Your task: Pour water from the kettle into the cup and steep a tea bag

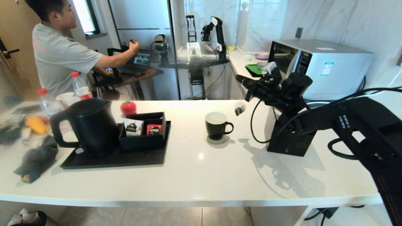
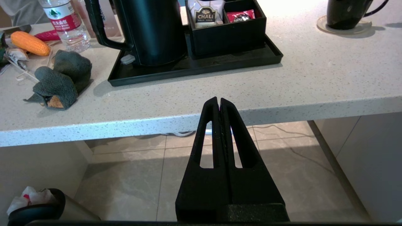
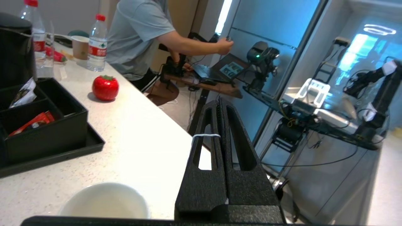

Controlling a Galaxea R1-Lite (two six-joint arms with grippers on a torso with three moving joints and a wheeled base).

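Observation:
The matte black kettle (image 1: 91,125) stands on the left end of a black tray (image 1: 113,160). The black cup (image 1: 216,125), white inside, sits on a round coaster mid-counter; its rim also shows in the right wrist view (image 3: 105,201). My right gripper (image 1: 238,78) hovers up and to the right of the cup, shut (image 3: 219,99) on the white string (image 3: 205,136). The tea bag (image 1: 239,109) dangles from it, just right of the cup and level with its rim. My left gripper (image 2: 219,100) is shut and empty, parked below the counter's front edge.
A black caddy (image 1: 143,131) with a white sachet and a red sachet sits on the tray. A red tomato-shaped object (image 1: 128,107), bottles (image 1: 81,86), corn (image 1: 37,124) and a grey cloth (image 1: 37,158) lie left. A microwave (image 1: 320,67) stands at the right. A person sits beyond the counter.

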